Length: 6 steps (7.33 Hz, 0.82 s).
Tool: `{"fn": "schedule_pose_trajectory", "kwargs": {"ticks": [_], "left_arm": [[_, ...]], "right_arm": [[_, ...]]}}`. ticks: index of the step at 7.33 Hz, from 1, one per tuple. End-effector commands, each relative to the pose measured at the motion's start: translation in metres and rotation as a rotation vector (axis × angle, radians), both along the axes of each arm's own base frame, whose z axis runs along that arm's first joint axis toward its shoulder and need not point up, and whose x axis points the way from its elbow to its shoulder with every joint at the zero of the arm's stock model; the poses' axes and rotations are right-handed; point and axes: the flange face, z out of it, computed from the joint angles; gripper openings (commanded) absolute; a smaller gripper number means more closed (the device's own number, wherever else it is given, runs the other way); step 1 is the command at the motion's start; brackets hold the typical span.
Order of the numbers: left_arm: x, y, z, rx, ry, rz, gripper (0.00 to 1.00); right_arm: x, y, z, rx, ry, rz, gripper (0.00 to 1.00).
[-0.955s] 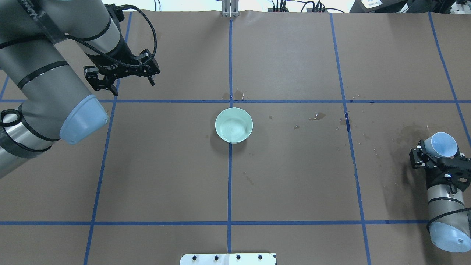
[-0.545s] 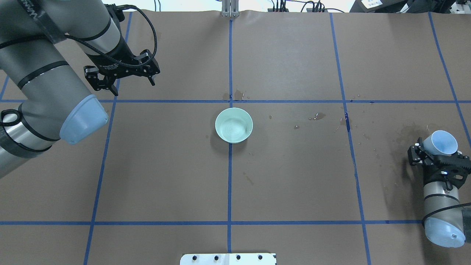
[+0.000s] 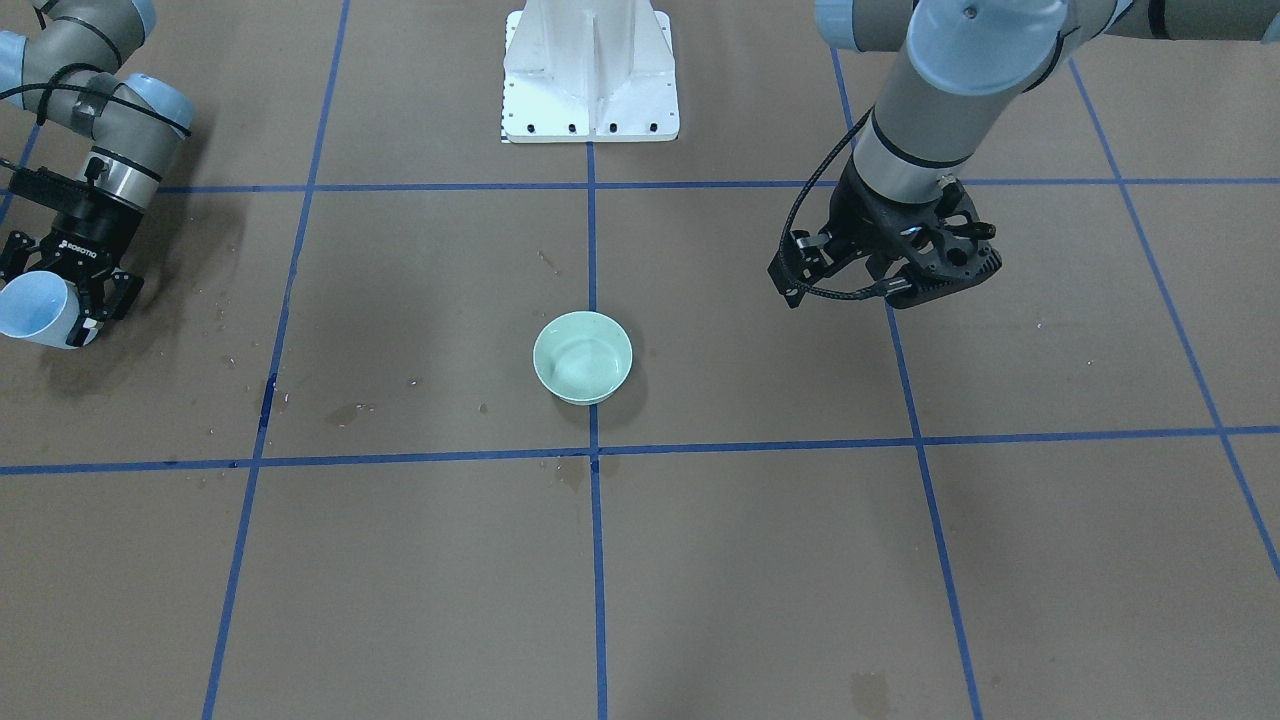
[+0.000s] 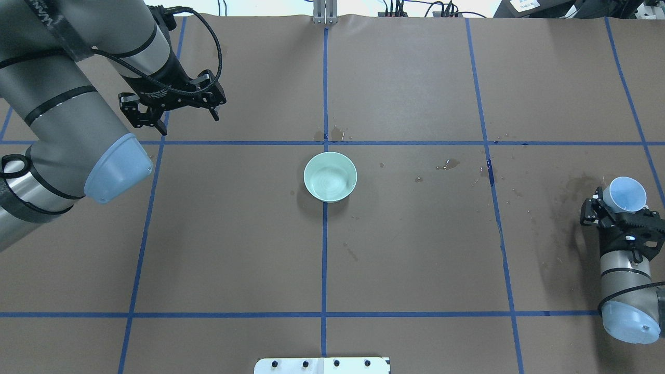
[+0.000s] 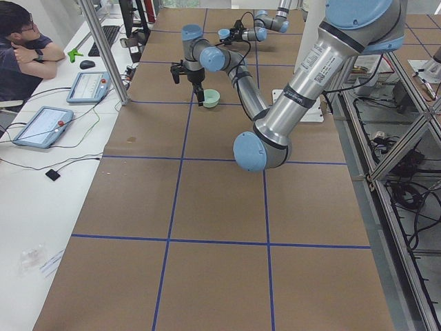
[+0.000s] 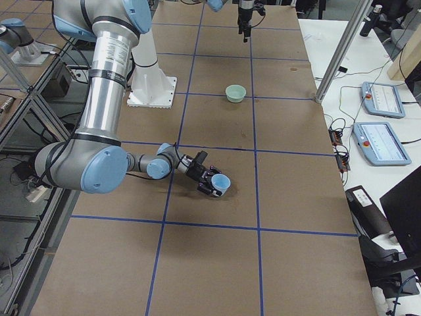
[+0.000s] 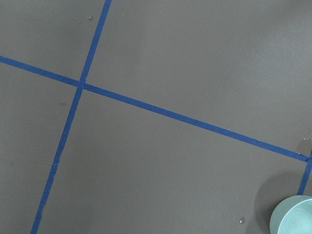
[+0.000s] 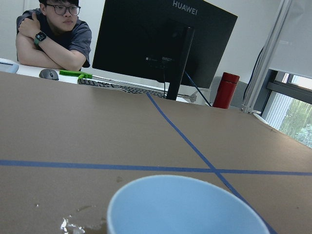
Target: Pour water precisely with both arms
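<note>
Right claw (image 4: 617, 209) clasps cup (image 4: 627, 194) (upright), bowl (image 4: 330, 176) apart

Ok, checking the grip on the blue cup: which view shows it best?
Overhead: the cup and right gripper clamping it show whole. Front view has it at the edge, side views small, right wrist view only the rim.

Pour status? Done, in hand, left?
Done: unclear; the pale green round bowl at the grid centre shows a glassy sheen of water, with wet spots on the brown paper. In hand: right gripper, jaws shut on a light-blue cup, low, far from the bowl. Left gripper hangs open, empty. Remaining: cannot tell if a pour follows.
</note>
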Motion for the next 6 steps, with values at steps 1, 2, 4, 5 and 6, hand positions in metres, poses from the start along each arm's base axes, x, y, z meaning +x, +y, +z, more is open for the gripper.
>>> {"fn": "schedule_pose_trajectory", "kwargs": {"ticks": [1,2,4,5,6], "left_arm": [[-0.001,0.000,0.001,0.000,0.000,0.000,1.00],[-0.003,0.001,-0.002,0.005,0.004,-0.001,1.00],[-0.007,-0.002,-0.003,0.011,0.000,-0.011,1.00],[-0.006,-0.003,-0.002,0.008,0.000,-0.011,1.00],[-0.005,-0.002,-0.002,0.005,-0.001,-0.009,1.00]], "right_arm": [[0.026,-0.018,-0.023,0.043,0.027,-0.068,0.00],[0.047,-0.031,-0.043,0.068,0.021,-0.170,0.00],[0.070,-0.062,-0.072,0.082,-0.030,-0.307,0.00],[0.053,-0.079,-0.100,0.134,-0.062,-0.342,0.00],[0.034,-0.094,-0.124,0.180,-0.021,-0.373,0.00]]}}
